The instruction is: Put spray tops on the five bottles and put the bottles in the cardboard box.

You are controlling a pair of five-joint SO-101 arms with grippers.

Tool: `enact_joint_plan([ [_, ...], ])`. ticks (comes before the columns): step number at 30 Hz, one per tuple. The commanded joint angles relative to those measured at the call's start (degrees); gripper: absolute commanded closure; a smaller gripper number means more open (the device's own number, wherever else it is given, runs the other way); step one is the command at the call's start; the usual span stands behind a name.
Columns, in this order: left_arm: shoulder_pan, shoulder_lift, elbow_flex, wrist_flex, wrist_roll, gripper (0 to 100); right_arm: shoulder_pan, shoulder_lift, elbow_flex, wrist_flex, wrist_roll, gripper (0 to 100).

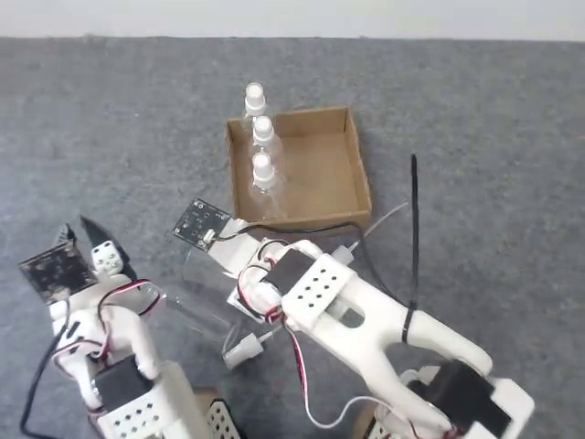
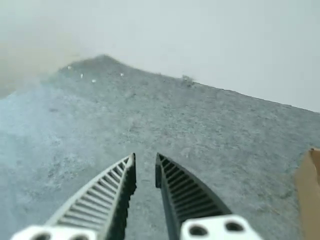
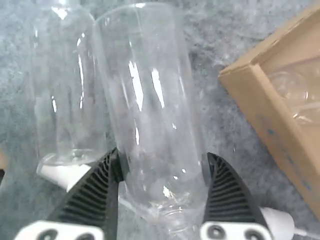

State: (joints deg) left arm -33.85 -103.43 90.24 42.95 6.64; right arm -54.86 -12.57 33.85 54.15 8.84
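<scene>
Three bottles with white spray tops (image 1: 262, 165) stand upright in a row at the left wall of the cardboard box (image 1: 361, 174). The two nearer ones are inside; whether the farthest stands inside or just behind the far corner cannot be told. The right gripper (image 3: 161, 155) sits low over the grey carpet (image 1: 475, 110) just in front of the box, its black ribbed jaws pinching a clear bottle (image 3: 150, 100) across the body. That bottle lies beside the box's near corner (image 3: 260, 100). A second clear bottle (image 3: 65, 85) lies alongside it, close by, with a loose white top (image 3: 62, 172) by its base; in the high view this top (image 1: 243, 351) points toward the arm bases. A loose spray top with a thin tube (image 1: 345, 249) rests on the carpet by the right arm, near the box front. The left gripper (image 2: 145, 165) is off to the left, well apart from the box, jaws a little spread with nothing between them, bare carpet beneath.
</scene>
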Motion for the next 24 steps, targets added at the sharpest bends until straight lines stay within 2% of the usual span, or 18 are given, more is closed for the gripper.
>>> enact_joint_plan([
  [1, -0.26, -0.88, -0.84, 4.84, 7.03, 94, 0.84, -5.32, -3.43, 3.12, 0.09, 91.2],
  [8, -0.44, -0.88, -0.84, 7.03, 9.32, 94, 1.01, -13.41, -3.60, 10.68, 0.53, 91.3],
  [17, -0.44, -0.88, -0.22, 6.86, 9.23, 94, 8.75, -27.03, -3.60, 18.51, 0.62, 91.3],
  [24, -0.44, -0.88, -0.22, 6.95, 9.14, 94, 12.18, -34.33, -3.69, 25.19, 0.18, 91.3],
])
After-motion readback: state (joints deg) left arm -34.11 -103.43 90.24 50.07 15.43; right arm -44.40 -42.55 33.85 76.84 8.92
